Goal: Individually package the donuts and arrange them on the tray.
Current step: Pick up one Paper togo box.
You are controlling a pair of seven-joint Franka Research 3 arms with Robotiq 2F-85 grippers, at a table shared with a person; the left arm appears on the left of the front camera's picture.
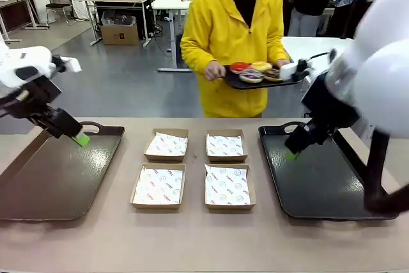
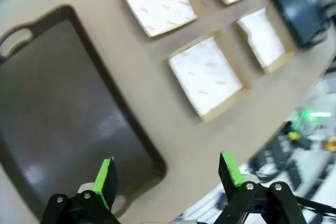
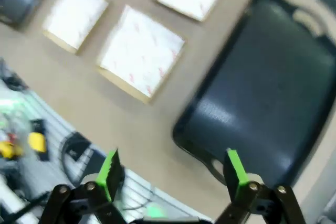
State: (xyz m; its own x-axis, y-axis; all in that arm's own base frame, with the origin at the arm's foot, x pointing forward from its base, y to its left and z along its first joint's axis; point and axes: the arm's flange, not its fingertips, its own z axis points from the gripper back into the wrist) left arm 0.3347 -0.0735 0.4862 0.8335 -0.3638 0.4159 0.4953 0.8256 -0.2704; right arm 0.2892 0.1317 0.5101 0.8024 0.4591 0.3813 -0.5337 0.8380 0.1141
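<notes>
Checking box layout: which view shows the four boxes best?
Front view: all four paper-lined boxes whole and sharp, two by two. Left wrist view crops one; right wrist view is blurred and crops two.

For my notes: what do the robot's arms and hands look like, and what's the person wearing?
The left arm and right arm have smooth white shells. The left hand and right hand are black, two-fingered, with bright green pads and small silver pivot screws. The person wears a yellow long-sleeved hoodie.
</notes>
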